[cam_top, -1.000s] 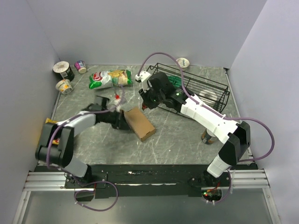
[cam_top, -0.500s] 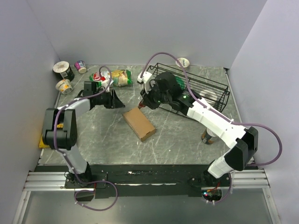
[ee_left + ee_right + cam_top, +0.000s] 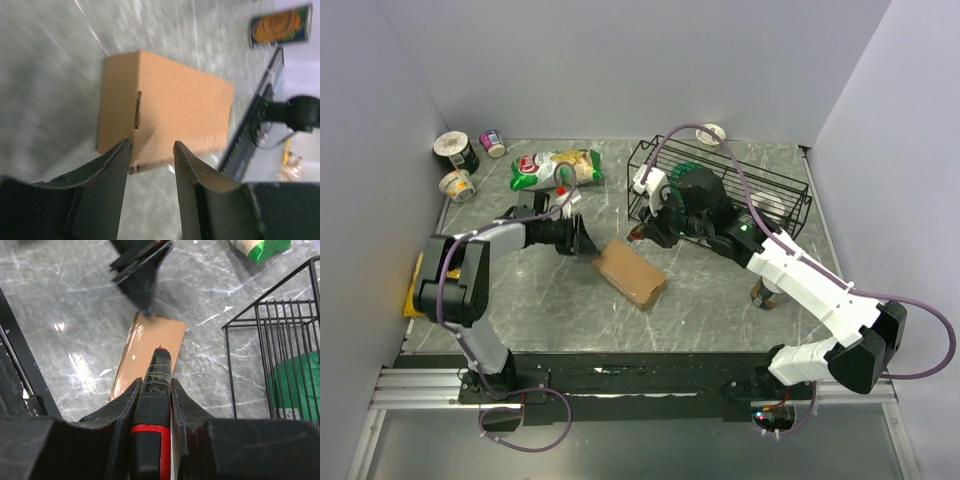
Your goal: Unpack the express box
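Express box (image 3: 631, 272) lying shut; hovering left gripper (image 3: 150, 150), spread and empty, at its end for steadying; pinching black-and-red pointed tool (image 3: 158, 367) in right gripper (image 3: 155, 386), likely for slitting.

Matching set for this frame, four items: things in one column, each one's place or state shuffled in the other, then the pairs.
Things:
1. express box
2. chip bag
3. left gripper
4. right gripper

Place or state:
A. shut on a black and red tool
B. lying flat in the middle of the table, between the two grippers
C. jaws open, holding nothing
D. at the back of the table, left of the wire basket

Pairs: 1-B; 2-D; 3-C; 4-A
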